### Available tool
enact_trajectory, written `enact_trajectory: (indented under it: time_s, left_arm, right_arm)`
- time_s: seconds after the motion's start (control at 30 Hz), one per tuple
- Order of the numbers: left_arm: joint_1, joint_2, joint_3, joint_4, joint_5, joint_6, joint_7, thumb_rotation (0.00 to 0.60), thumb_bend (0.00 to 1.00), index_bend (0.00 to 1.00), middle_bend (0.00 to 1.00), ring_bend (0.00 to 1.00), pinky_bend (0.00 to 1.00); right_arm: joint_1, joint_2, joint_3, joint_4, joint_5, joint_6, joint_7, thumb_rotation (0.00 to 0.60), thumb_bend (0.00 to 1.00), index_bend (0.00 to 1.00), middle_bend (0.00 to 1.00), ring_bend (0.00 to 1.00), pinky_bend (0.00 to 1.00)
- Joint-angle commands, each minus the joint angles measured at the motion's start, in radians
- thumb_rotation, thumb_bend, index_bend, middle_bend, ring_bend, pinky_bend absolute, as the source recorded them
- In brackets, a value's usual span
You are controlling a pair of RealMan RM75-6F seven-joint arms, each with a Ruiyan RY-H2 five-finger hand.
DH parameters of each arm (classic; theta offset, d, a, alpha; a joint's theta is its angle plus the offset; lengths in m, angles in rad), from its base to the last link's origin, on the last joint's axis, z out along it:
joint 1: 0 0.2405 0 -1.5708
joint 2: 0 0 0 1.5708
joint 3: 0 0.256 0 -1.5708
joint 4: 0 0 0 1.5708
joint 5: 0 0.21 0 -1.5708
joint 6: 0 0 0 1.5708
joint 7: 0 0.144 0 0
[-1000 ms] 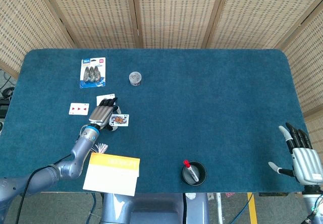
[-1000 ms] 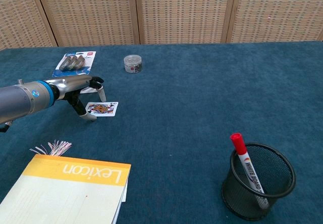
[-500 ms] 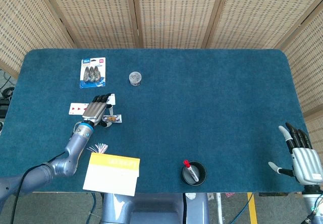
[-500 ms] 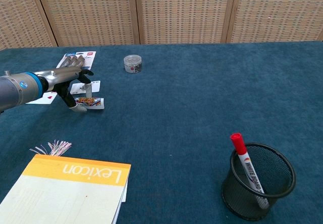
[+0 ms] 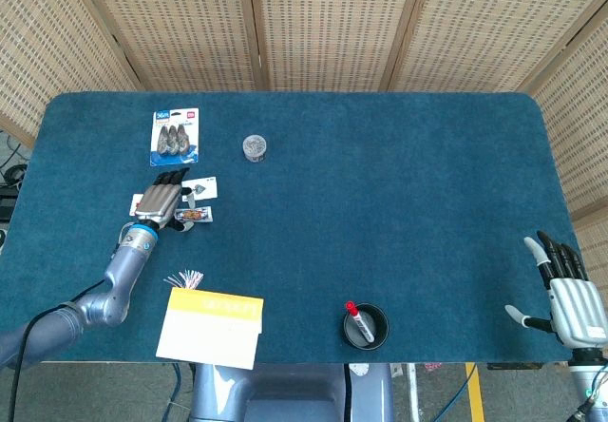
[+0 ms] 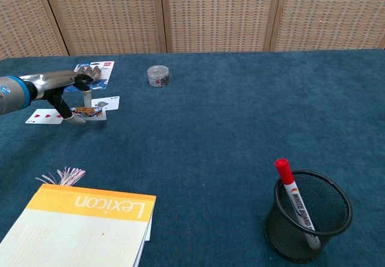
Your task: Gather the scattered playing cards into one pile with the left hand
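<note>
My left hand [image 5: 157,201] [image 6: 66,86] reaches over the left side of the blue table. It pinches a face card [image 5: 193,215] [image 6: 90,112] between thumb and a finger, low at the cloth. A red hearts card [image 6: 42,117] lies just left of it, partly hidden under the hand in the head view. A third card [image 5: 203,188] [image 6: 109,103] lies flat just behind and right of the face card. My right hand [image 5: 570,294] hangs off the table's front right edge with fingers apart, holding nothing.
A blister pack [image 5: 176,137] [image 6: 90,74] lies behind the cards. A small round tin [image 5: 254,146] [image 6: 158,76] stands to their right. A yellow Lexicon book [image 5: 210,327] [image 6: 78,228] with a tassel [image 6: 63,175] lies at the front left. A mesh cup [image 5: 365,326] [image 6: 307,222] holds a red marker.
My left hand has moved left with the face card, bringing it from the right of the other cards to just beside the red hearts card. The right hand has not moved.
</note>
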Motion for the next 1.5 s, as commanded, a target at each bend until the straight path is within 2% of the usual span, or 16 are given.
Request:
enact_trajectory:
  time_s: [0.03, 0.2, 0.47, 0.67, 0.93, 1.17, 1.5]
  left_arm:
    - [0.011, 0.019, 0.003, 0.024, 0.023, -0.019, -0.038, 0.600, 0.26, 0.52, 0.00, 0.00, 0.00]
    - [0.019, 0.036, 0.011, 0.058, 0.066, -0.045, -0.089, 0.600, 0.26, 0.52, 0.00, 0.00, 0.00]
    - [0.024, 0.055, 0.019, 0.182, 0.174, -0.127, -0.255, 0.600, 0.26, 0.52, 0.00, 0.00, 0.00]
    - [0.017, 0.027, 0.036, 0.307, 0.257, -0.183, -0.376, 0.600, 0.25, 0.52, 0.00, 0.00, 0.00]
    - [0.000, -0.013, 0.055, 0.417, 0.342, -0.210, -0.490, 0.600, 0.25, 0.51, 0.00, 0.00, 0.00]
    - [-0.005, -0.027, 0.074, 0.455, 0.390, -0.209, -0.539, 0.600, 0.24, 0.41, 0.00, 0.00, 0.00]
    - [-0.005, -0.025, 0.092, 0.478, 0.423, -0.211, -0.570, 0.600, 0.23, 0.36, 0.00, 0.00, 0.00]
  right_arm:
    - [0.000, -0.001, 0.001, -0.002, 0.003, -0.001, -0.008, 0.600, 0.16, 0.00, 0.00, 0.00, 0.00]
    - [0.000, -0.003, 0.003, -0.006, 0.008, 0.000, -0.022, 0.600, 0.16, 0.00, 0.00, 0.00, 0.00]
    - [-0.003, -0.012, 0.009, -0.014, 0.022, 0.005, -0.064, 0.600, 0.16, 0.00, 0.00, 0.00, 0.00]
    - [-0.004, -0.017, 0.013, -0.020, 0.033, 0.007, -0.088, 0.600, 0.16, 0.00, 0.00, 0.00, 0.00]
    - [-0.006, -0.018, 0.015, -0.022, 0.037, 0.008, -0.094, 0.600, 0.16, 0.00, 0.00, 0.00, 0.00]
    - [-0.007, -0.018, 0.015, -0.021, 0.035, 0.010, -0.088, 0.600, 0.16, 0.00, 0.00, 0.00, 0.00]
    - [-0.008, -0.018, 0.014, -0.019, 0.033, 0.011, -0.085, 0.600, 0.16, 0.00, 0.00, 0.00, 0.00]
